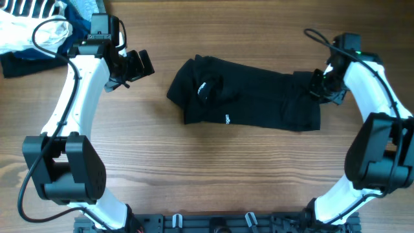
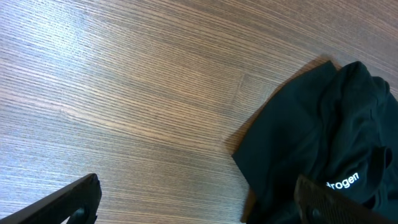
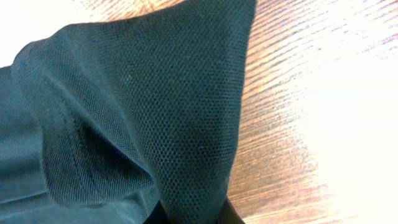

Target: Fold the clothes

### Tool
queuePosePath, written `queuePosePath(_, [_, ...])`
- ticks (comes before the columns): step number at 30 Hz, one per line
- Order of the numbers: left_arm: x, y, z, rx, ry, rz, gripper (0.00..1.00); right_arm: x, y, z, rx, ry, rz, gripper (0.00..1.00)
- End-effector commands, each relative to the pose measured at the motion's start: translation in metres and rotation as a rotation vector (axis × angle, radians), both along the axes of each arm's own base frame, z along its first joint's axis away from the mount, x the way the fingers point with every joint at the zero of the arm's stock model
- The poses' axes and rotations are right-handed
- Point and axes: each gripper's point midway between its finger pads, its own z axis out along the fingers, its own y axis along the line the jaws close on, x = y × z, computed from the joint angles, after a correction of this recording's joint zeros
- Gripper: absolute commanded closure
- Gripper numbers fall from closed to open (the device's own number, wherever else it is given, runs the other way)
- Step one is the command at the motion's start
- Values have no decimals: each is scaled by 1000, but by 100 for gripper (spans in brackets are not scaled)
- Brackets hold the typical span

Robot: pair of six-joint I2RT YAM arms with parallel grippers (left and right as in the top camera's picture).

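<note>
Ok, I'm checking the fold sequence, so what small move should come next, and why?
Probably the right gripper should draw its pinched end leftward over the black garment to make a fold. It is shut on the garment's right end, with fabric draping from it, while the left gripper is open and apart from the left end.

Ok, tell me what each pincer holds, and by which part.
The right pincer pinches the black garment at its right-end corner; the left pincer is open, holding nothing.
</note>
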Motion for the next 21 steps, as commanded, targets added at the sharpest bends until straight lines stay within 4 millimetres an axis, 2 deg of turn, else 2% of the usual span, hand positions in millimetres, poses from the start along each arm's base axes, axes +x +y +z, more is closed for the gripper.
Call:
queuePosePath(1, [0,-1,-4,-11,12,-16,0,7,-3,22,-167,-25,-36,95])
queuePosePath(5, [-1,-1,-5,-11,18,-15,0,3,6,34,-286,-6,-42,96])
queuePosePath(10, [-1,-1,-5,-11,17,-15,0,13,37,47,-282,-41,32,96])
queuePosePath(18, [-1,-1,-5,-11,17,-16,0,15,99,39,-172,-60,165,96])
queuePosePath(21, [-1,-1,-5,-10,18,-16,0,15,127,27,-121,-49,222,91])
